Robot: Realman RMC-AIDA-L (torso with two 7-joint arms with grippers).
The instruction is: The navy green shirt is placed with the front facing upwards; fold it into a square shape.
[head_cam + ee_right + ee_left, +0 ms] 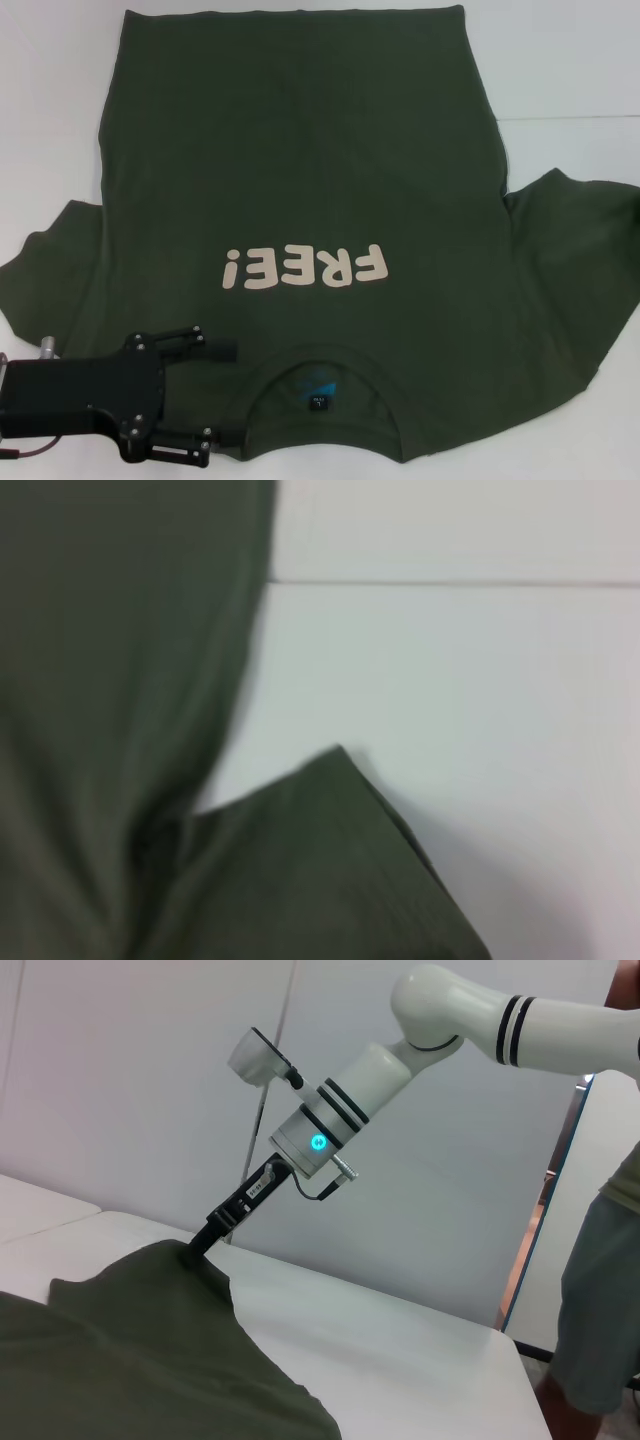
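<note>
Head view shows the large dark olive-green cotton T-shirt (300,190) spread face up on the white table (570,70), its cream "FREE!" lettering (305,268) reading upside down from the robot's side and the round neck with its small blue inner label (318,398) lying nearest the robot, the hem farthest away. One short sleeve fans out at the left edge, the other at the right (575,290).

At the near left, the left gripper (222,392), a black two-fingered claw, sits over the shoulder just beside the collar with its jaws spread wide and nothing between them. The right gripper (197,1245) shows only in the left wrist view, its slim black tip pressed down into the raised fabric at the far edge of the shirt; those fingers have closed on cloth. The right wrist view gives only the shirt's side edge and a sleeve corner (340,850) on bare table.

The risks, as I judge them: if the left claw closes too shallow it may catch only the top layer, or snag the collar rib, so the fold drags crooked. If one side lifts before the other is secured, the shirt could slide on the smooth table and skew the lettering off centre. Loose sleeves may bunch under the fold and spoil the square
</note>
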